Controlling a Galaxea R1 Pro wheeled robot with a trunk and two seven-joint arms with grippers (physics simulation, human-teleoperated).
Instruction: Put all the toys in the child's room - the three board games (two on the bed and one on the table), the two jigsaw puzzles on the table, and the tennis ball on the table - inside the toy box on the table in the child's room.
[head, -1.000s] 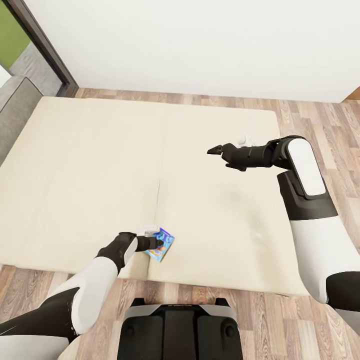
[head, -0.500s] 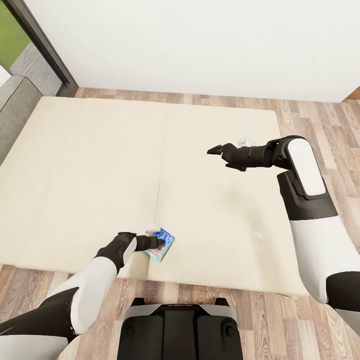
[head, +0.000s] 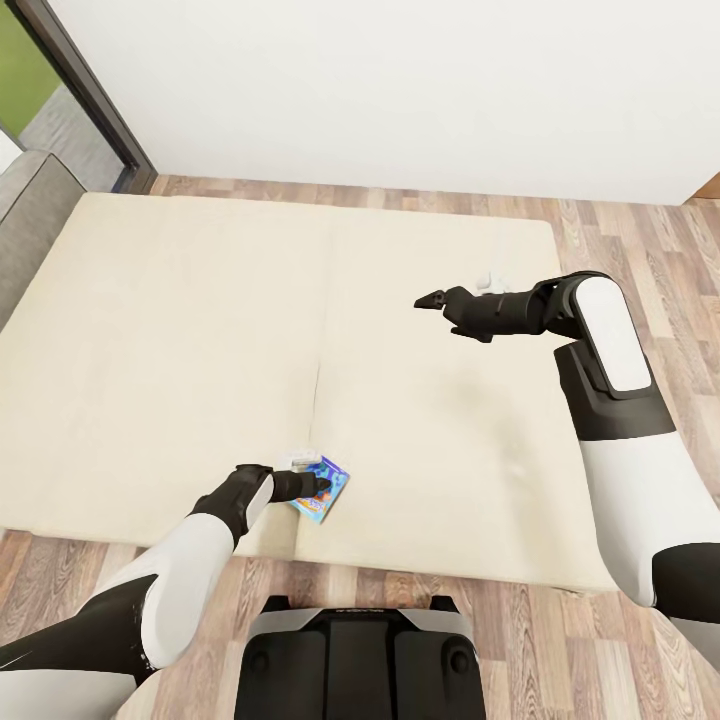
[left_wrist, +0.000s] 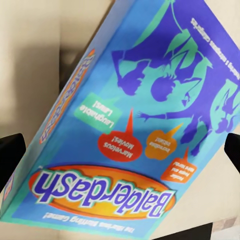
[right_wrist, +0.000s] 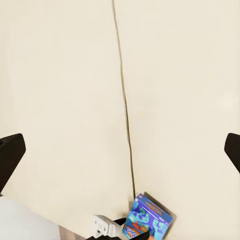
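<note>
From the head view, my left claw (head: 318, 487) sits at about 7 o'clock, at the near edge of the low wide bed with the beige mattress cover (head: 180, 330). The small blue printed board-game box (head: 322, 489) lies there directly under the fingertips, close to the mattress seam. In the left wrist view the box (left_wrist: 135, 125) lies between the dark fingertips, which stand at the two sides of the frame and apart from it. I judge this claw spread and not yet gripping. The box's long axis runs roughly along the claw's approach line, so closing should fall across the narrow width.

My right claw (head: 432, 298) hangs above the mattress at about 2 o'clock, well apart from the box. Its fingertips (right_wrist: 11, 155) stand wide, holding nothing. The left arm is clearly the nearer one.
</note>
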